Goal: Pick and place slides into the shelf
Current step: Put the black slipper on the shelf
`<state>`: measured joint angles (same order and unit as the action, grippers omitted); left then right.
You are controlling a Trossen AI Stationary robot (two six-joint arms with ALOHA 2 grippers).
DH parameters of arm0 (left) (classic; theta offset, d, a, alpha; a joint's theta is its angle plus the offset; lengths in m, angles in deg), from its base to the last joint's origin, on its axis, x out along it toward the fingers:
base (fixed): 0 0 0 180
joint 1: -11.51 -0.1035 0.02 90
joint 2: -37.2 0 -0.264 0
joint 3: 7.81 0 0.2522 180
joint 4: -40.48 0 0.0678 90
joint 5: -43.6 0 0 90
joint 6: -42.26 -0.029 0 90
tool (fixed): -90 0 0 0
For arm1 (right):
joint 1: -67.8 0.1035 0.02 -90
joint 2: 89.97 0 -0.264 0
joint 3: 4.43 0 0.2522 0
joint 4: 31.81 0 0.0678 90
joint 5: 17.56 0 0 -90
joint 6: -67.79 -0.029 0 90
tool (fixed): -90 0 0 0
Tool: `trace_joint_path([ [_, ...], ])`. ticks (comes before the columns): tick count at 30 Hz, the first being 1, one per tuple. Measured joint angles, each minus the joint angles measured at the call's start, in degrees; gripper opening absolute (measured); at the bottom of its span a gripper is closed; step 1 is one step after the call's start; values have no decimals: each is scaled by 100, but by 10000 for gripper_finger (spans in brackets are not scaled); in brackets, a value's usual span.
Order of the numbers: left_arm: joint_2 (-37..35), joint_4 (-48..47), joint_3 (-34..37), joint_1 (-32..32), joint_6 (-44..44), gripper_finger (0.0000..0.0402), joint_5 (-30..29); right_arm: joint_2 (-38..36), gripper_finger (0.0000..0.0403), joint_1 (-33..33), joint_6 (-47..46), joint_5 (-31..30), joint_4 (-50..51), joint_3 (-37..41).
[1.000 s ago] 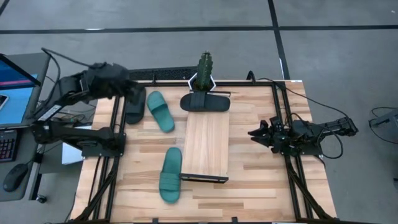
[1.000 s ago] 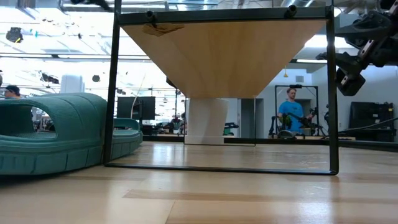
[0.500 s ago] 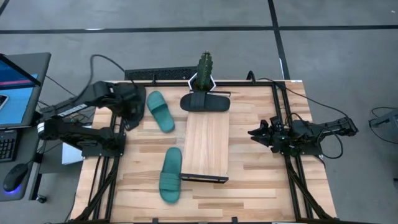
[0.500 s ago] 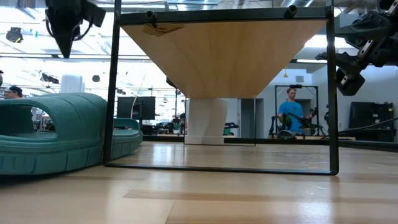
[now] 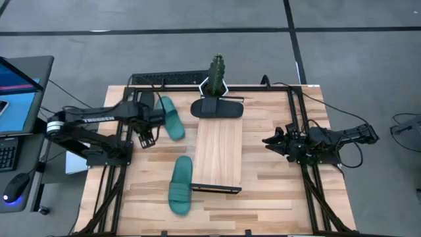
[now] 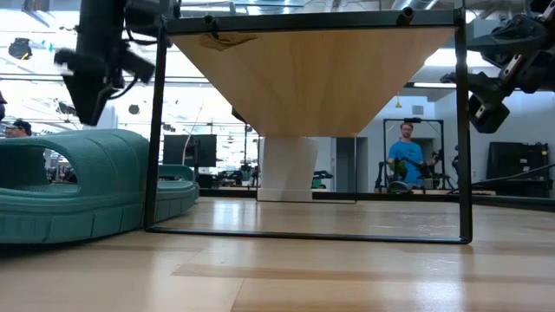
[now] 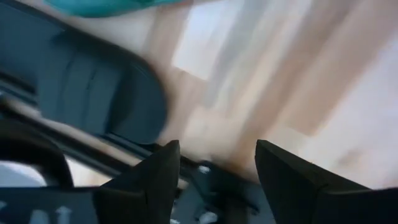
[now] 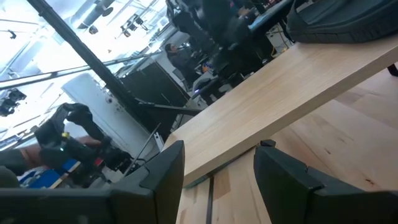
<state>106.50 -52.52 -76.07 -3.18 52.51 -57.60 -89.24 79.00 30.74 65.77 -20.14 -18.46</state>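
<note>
Two teal slides lie sole-down on the table, one [image 5: 170,117] at the far left and one [image 5: 179,184] by the shelf's near end. A black slide [image 5: 217,108] lies across the far end of the shelf [image 5: 219,155], the light-wood plank. Another black slide [image 5: 146,100] lies at the far left, partly under my left arm; the left wrist view also shows this slide [image 7: 93,93]. My left gripper [image 5: 145,137] hangs open, pointing down, just nearer than that slide and above the table. My right gripper [image 5: 268,141] waits open and level, right of the shelf.
A potted cactus [image 5: 217,69] stands behind the shelf's far end. A black metal frame [image 5: 299,131] runs round the table's edges. Bare wood lies between the shelf and the right arm. A laptop [image 5: 16,85] sits off the table's left side. People show in the room beyond.
My left gripper has come down from high over the far left corner toward the table's near edge, tipping from slanted to pointing down, and has stayed open. The slides and the shelf have not moved.
</note>
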Motion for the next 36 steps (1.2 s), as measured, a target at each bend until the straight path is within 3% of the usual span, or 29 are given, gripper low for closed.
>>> trace_joint_path([
  [4, 208, 5, 268, 89, 123, 198, -694, 0, 178, 0, -49, 67, -3, 0],
  [13, 541, 699, 958, 88, 144, 198, -731, 0, 178, 0, -153, 85, -7, 0],
  [21, 951, 1155, 1029, 30, 154, 198, -770, 0, 178, 0, -156, 85, -9, 0],
  [27, 1498, 1058, 1037, 20, 430, 198, -1276, 0, 178, 0, -464, 85, -11, 0],
  [36, 1960, 1020, 1026, -285, 495, 198, -1337, 0, 178, 0, -767, 85, -70, 0],
])
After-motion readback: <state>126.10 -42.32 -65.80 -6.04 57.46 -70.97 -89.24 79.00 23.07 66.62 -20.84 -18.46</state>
